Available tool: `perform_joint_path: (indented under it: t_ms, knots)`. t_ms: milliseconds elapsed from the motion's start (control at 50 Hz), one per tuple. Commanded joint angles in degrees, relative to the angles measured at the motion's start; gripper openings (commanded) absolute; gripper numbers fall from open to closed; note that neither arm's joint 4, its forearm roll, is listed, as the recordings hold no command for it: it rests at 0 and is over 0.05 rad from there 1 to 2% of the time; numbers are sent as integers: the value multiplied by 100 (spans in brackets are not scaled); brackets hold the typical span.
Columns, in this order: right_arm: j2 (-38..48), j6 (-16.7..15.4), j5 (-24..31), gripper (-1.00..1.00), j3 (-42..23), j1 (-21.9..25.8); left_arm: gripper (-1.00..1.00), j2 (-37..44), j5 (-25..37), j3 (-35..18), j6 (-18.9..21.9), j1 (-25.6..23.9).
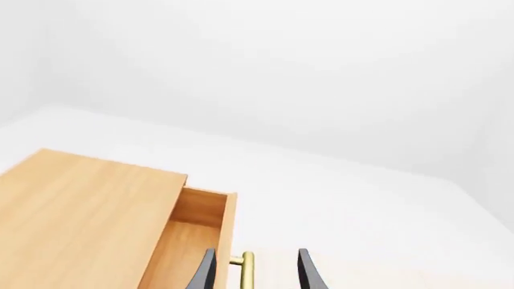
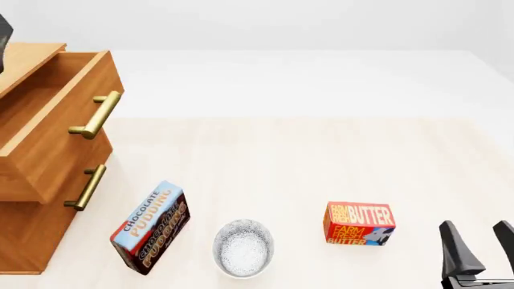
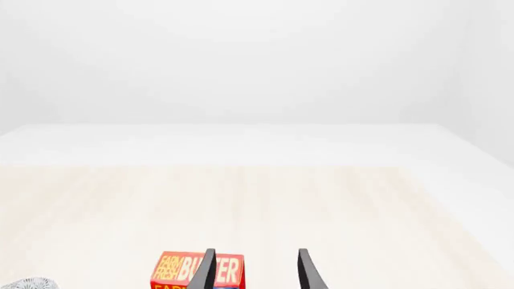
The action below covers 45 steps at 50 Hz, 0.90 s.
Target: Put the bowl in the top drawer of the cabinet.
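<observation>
- You had one cabinet [image 2: 24, 235] with two drawers.
- One bowl [image 2: 242, 247].
- Two boxes: pudding box [image 2: 150, 227], butter box [image 2: 359, 223].
- Two brass handles.

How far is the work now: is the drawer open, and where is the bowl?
Done: the top drawer stands pulled out of the cabinet. In hand: nothing; the left gripper is open, away from the drawer's handle, the right gripper is open. Left: the bowl sits on the table, ungrasped.
</observation>
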Motion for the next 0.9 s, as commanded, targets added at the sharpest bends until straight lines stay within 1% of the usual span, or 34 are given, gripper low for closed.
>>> perform_joint_path:
  t_ms: [20, 180, 280, 400, 460, 540, 900]
  knots:
    - [1, 0, 0, 100, 0, 1, 100, 527, -94, -241, -136, 58]
    - [1, 1, 0, 100, 0, -3, 100, 910, -236, -290, -167, 197]
    - [0, 1, 0, 100, 0, 0, 100, 1012, -261, -300, -167, 296]
    - [-1, 1, 0, 100, 0, -1, 100, 1076, -311, -191, -204, 338]
    - [1, 1, 0, 100, 0, 0, 100, 1091, -329, -102, -362, 376]
    - [0, 0, 0, 100, 0, 0, 100, 1101, -332, 41, -465, 422]
    - [2, 1, 0, 100, 0, -2, 100, 1260, -373, 153, -700, 457]
